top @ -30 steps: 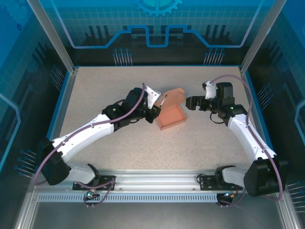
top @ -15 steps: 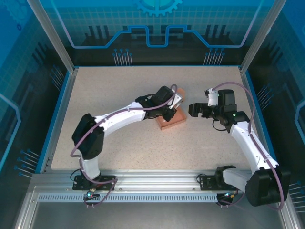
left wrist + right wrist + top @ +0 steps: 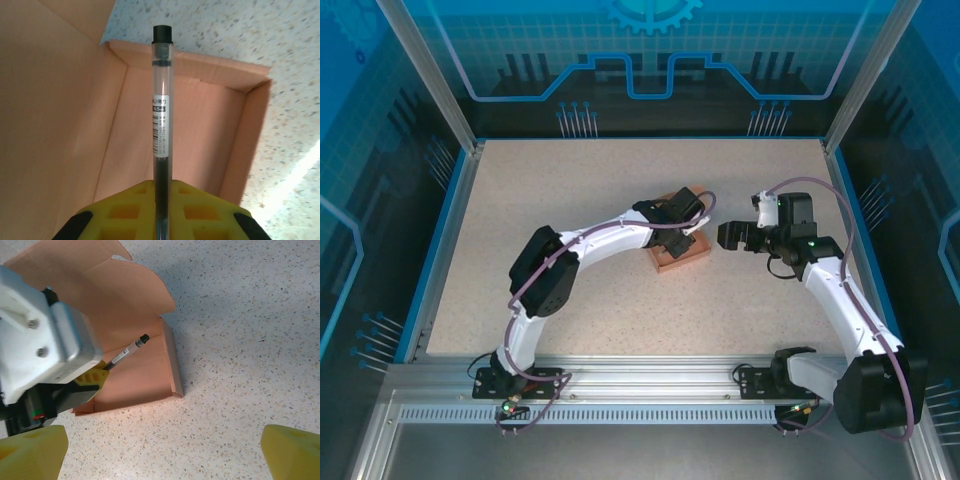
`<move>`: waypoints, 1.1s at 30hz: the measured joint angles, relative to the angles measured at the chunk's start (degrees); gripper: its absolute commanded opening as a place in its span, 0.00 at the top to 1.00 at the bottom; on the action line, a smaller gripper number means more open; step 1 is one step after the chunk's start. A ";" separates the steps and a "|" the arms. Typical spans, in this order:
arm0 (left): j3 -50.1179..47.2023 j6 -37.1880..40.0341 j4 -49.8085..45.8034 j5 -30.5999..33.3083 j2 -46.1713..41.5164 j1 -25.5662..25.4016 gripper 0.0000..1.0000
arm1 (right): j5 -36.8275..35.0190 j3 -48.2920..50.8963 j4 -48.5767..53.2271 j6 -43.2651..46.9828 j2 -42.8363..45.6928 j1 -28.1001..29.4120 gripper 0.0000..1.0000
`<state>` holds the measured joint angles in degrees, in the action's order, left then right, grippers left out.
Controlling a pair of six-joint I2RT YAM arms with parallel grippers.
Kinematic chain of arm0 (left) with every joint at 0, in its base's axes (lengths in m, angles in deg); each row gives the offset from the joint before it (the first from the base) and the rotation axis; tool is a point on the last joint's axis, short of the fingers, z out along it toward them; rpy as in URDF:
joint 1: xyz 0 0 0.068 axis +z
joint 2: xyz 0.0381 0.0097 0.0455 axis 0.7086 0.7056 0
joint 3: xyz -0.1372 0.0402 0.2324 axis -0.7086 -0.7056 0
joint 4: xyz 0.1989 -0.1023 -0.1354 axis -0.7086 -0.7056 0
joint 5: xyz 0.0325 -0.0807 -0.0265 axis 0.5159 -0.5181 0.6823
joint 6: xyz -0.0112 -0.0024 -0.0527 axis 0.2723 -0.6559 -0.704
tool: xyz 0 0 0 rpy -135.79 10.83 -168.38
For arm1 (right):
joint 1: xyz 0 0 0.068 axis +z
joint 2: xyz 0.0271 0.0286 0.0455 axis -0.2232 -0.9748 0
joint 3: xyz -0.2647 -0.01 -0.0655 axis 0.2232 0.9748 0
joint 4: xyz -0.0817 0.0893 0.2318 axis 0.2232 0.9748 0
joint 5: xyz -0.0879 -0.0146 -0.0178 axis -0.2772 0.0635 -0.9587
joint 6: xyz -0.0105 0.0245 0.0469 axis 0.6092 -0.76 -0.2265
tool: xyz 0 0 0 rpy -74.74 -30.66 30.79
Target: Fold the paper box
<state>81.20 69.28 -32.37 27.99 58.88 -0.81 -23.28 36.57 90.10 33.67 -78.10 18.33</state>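
While pen is being clamped by left gripper above paper box at table middle, right gripper is being held wide at box's 3 o'clock; card judged light, flimsy; lid flap edge being favoured.

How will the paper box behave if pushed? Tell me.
Likely floppy: the paper box is thin card, with its lid flap open. Probably light, so a push would slide it across the speckled table. Its low walls may buckle if squeezed.
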 measured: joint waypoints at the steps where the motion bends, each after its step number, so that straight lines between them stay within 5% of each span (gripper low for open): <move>1: 0.74 0.00 -0.46 0.59 0.92 0.00 0.87 | 0.00 0.04 -0.02 -0.02 0.00 0.00 0.00; 11: 2.64 -0.26 -2.71 5.05 5.09 0.02 0.87 | 0.17 0.17 -0.22 -0.07 0.00 -0.02 0.00; 33: 2.51 -2.93 -2.80 4.55 4.11 0.07 0.64 | 1.49 0.94 -1.81 -1.09 -1.99 -0.20 0.00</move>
<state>83.71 66.35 -35.17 32.54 62.99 -0.74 -21.80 37.51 88.29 32.58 -80.09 18.13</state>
